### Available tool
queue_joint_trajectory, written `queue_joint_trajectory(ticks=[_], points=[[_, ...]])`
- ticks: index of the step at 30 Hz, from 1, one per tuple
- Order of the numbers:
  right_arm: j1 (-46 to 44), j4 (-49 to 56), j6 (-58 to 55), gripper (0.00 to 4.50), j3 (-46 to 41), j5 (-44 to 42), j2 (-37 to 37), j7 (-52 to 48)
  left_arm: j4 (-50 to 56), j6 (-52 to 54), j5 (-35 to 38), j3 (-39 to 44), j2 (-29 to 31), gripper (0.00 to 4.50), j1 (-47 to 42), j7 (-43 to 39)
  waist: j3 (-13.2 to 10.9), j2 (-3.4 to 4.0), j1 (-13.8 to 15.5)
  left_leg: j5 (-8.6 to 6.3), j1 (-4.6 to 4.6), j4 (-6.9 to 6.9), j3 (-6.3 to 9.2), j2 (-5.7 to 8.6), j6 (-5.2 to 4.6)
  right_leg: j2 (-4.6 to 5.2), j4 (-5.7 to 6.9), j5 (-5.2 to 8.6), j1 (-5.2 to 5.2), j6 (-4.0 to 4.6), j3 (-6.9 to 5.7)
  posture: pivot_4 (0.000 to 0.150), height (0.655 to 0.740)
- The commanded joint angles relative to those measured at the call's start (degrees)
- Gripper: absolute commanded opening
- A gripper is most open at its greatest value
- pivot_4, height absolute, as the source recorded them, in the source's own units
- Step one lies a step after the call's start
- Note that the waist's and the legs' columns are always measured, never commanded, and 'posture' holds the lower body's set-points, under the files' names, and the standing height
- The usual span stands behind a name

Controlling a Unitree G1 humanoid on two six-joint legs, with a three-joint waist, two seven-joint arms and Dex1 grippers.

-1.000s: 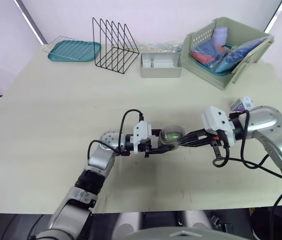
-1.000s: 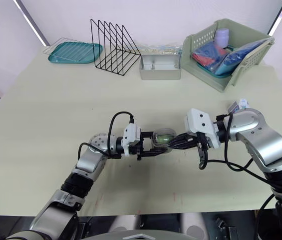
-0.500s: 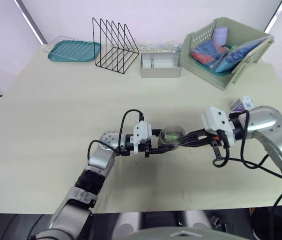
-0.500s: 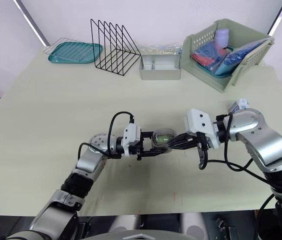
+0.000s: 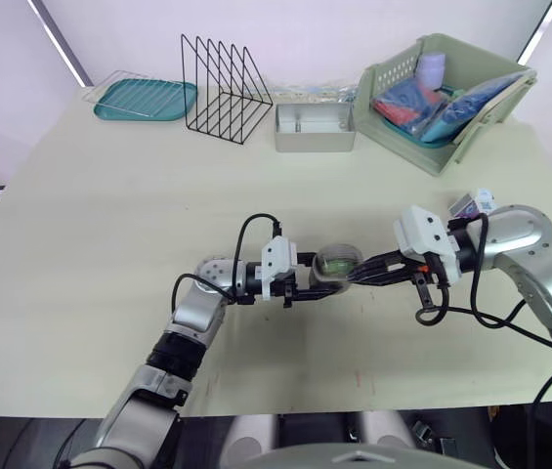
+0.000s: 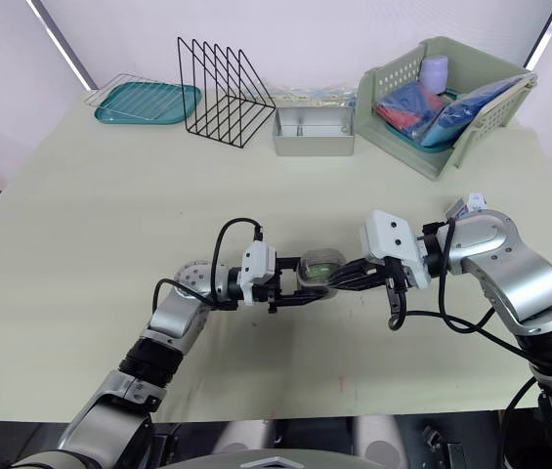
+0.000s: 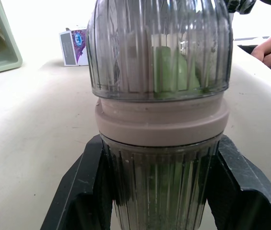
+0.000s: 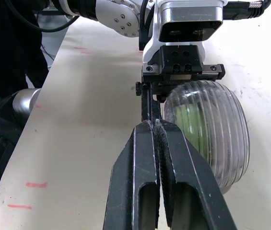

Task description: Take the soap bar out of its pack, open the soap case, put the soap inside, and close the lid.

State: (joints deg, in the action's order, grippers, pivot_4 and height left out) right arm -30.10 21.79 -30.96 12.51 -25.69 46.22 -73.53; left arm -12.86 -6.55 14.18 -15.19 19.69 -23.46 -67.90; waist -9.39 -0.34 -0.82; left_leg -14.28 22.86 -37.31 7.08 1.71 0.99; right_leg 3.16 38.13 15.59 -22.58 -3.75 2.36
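Observation:
A clear ribbed soap case (image 5: pixel 337 264) with a beige band sits near the table's middle, lid closed, with the green soap (image 7: pixel 173 67) visible inside. My left gripper (image 5: pixel 315 282) is shut on the lower half of the case, one black finger (image 7: pixel 85 191) on each side. My right gripper (image 5: pixel 356 278) reaches in from the right. Its fingers (image 8: pixel 142 158) are pressed together with nothing between them, close beside the case (image 8: pixel 207 129) and my left gripper's tip. The small printed soap pack (image 5: pixel 473 203) stands on the table behind my right arm.
Along the far edge stand a teal tray (image 5: pixel 145 99), a black wire rack (image 5: pixel 225 88), a grey metal box (image 5: pixel 315 127) and a green basket (image 5: pixel 446 98) of packets. A person's arm (image 7: pixel 269 45) rests beyond the table in the left wrist view.

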Motion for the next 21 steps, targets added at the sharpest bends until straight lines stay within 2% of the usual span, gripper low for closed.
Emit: queue_joint_trajectory(ticks=[1, 11, 21], points=[[-1.2, 1.1, 0.2, 0.15, -0.6, -0.7, -0.2, -0.1, 1.8, -0.5, -0.2, 0.1, 0.1, 2.03, -0.4, 0.1, 0.0, 0.0, 0.0, 0.0, 0.0, 0.0, 0.0, 0.0, 0.0, 0.0, 0.0, 0.0, 0.0, 0.0, 0.0, 0.15, 0.74], [1.9, 2.1, -1.7, 0.15, -1.2, -2.0, 2.9, -2.1, 1.7, -0.5, -0.3, 0.1, 0.1, 2.03, -0.3, 0.2, 0.0, 0.0, 0.0, 0.0, 0.0, 0.0, 0.0, 0.0, 0.0, 0.0, 0.0, 0.0, 0.0, 0.0, 0.0, 0.15, 0.74], [4.1, -5.8, 3.1, 0.15, -3.3, 1.1, 6.3, -2.6, 1.2, -0.7, -0.3, 0.2, 0.1, 2.03, -0.6, 0.1, 0.0, 0.0, 0.0, 0.0, -0.04, -0.02, -0.02, 0.0, 0.0, 0.0, 0.05, 0.0, 0.01, 0.0, 0.01, 0.15, 0.74]])
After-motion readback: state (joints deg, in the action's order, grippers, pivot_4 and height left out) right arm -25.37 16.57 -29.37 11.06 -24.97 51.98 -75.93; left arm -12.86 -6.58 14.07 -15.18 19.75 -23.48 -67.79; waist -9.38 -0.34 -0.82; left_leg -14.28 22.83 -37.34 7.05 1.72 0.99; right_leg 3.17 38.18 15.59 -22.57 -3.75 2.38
